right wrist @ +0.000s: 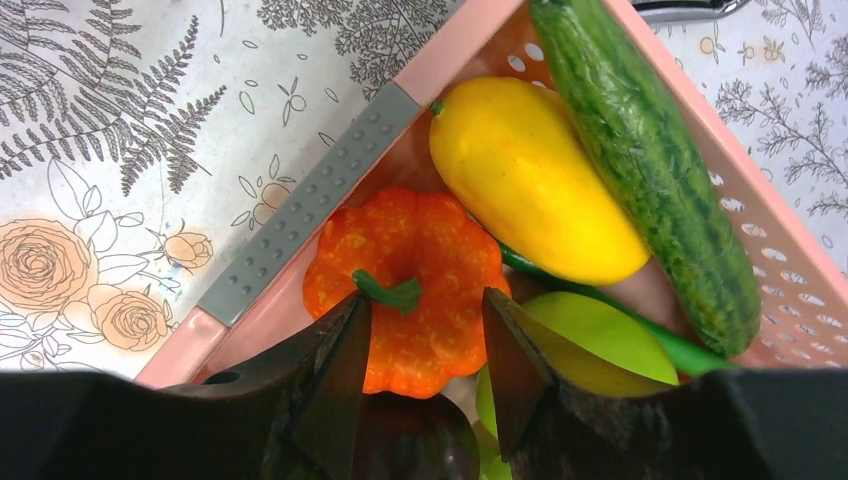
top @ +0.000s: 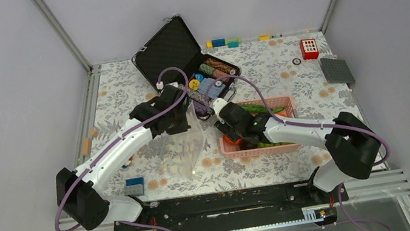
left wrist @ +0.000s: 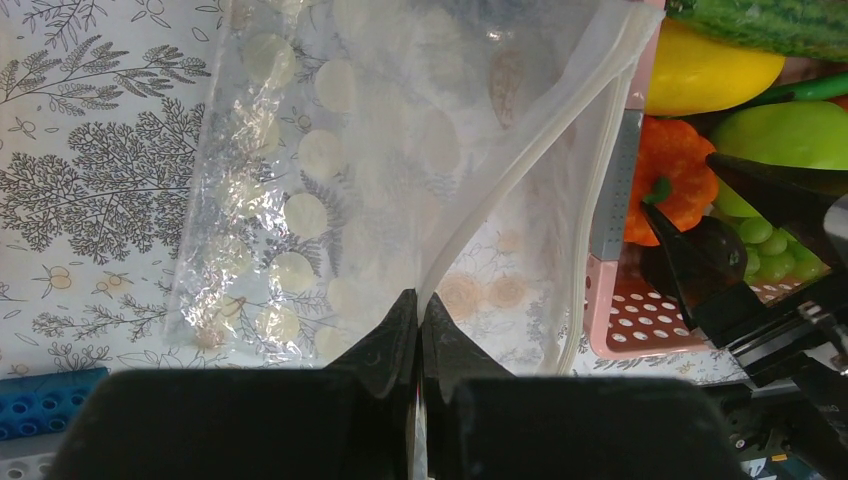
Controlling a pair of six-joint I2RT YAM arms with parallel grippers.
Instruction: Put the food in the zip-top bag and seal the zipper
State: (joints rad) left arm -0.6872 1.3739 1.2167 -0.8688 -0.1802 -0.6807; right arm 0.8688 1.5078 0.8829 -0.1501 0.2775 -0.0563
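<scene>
My left gripper (left wrist: 420, 300) is shut on the zipper (left wrist: 530, 160) strip of the clear polka-dot zip-top bag (left wrist: 330, 180), and the bag's mouth gapes toward the pink basket (left wrist: 650, 320). The bag (top: 186, 149) lies left of the basket (top: 257, 149). My right gripper (right wrist: 425, 300) reaches down into the basket, its fingers half open over a dark round fruit (right wrist: 415, 435). Just beyond its tips lies the orange pumpkin (right wrist: 420, 240). Around it lie a yellow fruit (right wrist: 530, 190), a green apple (right wrist: 590, 340), a thin green pod (right wrist: 690, 350) and a long dark-green vegetable (right wrist: 650, 170). Green grapes (left wrist: 775, 255) show behind the right fingers.
An open black case (top: 181, 51) holding striped chip rolls stands behind the bag and basket. A blue brick (top: 134, 186) sits near the left arm's base. A red block (top: 309, 48) and a grey plate (top: 337, 70) lie at the far right.
</scene>
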